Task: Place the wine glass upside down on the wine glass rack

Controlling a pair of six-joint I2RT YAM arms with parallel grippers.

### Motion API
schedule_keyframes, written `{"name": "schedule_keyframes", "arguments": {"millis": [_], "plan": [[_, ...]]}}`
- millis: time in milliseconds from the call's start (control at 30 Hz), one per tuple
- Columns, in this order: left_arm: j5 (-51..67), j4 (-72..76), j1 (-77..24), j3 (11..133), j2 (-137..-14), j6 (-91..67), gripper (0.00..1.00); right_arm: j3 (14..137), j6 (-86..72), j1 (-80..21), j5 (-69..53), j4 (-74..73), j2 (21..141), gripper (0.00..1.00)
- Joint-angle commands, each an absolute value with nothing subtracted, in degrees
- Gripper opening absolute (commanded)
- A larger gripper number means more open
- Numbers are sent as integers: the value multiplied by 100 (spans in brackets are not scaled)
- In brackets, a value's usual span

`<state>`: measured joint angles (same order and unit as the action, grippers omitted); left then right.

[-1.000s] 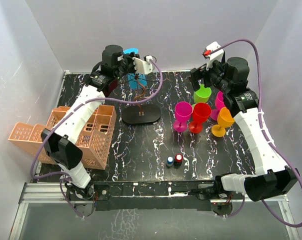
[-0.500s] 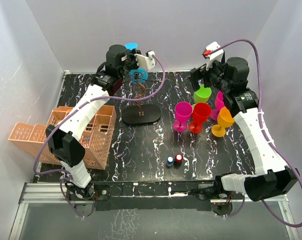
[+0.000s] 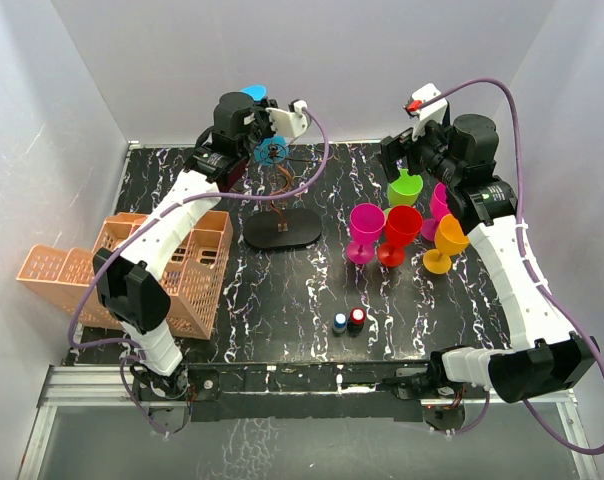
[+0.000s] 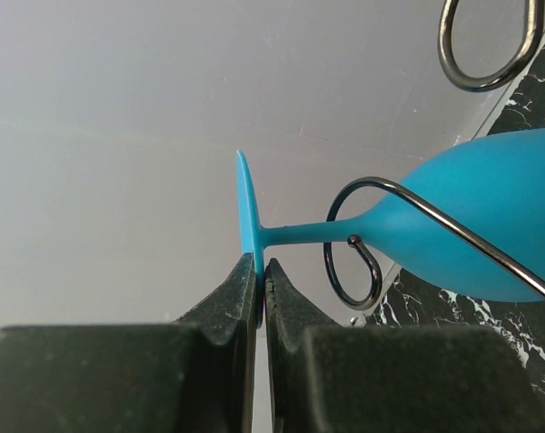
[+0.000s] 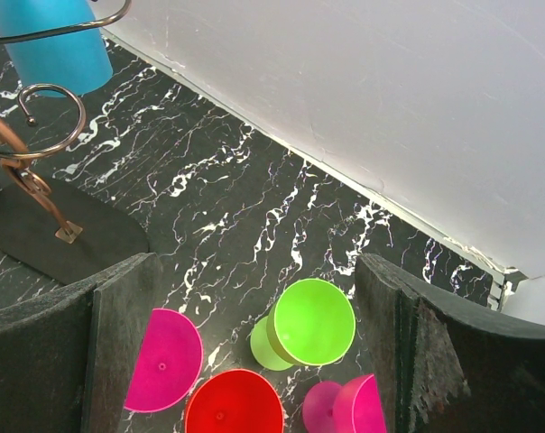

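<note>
My left gripper [image 3: 252, 112] is shut on the foot of a blue wine glass [image 3: 271, 153] and holds it upside down at the top of the wine glass rack [image 3: 282, 195]. In the left wrist view the gripper [image 4: 259, 266] pinches the thin foot edge. The glass [image 4: 471, 225] has its stem passing through a curled scroll arm of the rack [image 4: 354, 271]. My right gripper [image 3: 407, 160] is open and empty above the green glass [image 3: 406, 187]. In the right wrist view that gripper [image 5: 259, 262] is wide open. The blue glass [image 5: 51, 45] and the rack [image 5: 38, 171] show at the left.
Magenta [image 3: 365, 230], red [image 3: 400, 232], orange [image 3: 447, 243] and pink [image 3: 440, 205] glasses stand at the right. An orange lattice crate [image 3: 172, 270] sits at the left edge. Two small bottles [image 3: 348, 321] stand near the front. White walls enclose the table.
My left gripper has moved slightly back with the blue glass, so less of its bowl shows behind the rack's top. The right arm has not moved.
</note>
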<state>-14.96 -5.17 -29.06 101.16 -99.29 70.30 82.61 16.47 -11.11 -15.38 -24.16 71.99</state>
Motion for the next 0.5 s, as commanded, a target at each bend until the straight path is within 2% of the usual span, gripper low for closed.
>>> {"name": "schedule_keyframes", "arguments": {"millis": [0,467], "plan": [[-1783,-310,-2924,10126,-9849,7028,1,8244,1647,-1080,-1628,-2081,7080,98],[-1780,-182,-2924,9415,-9305,7103,5,8210,1643,-1048,-1682,-2064,7084,98]]}}
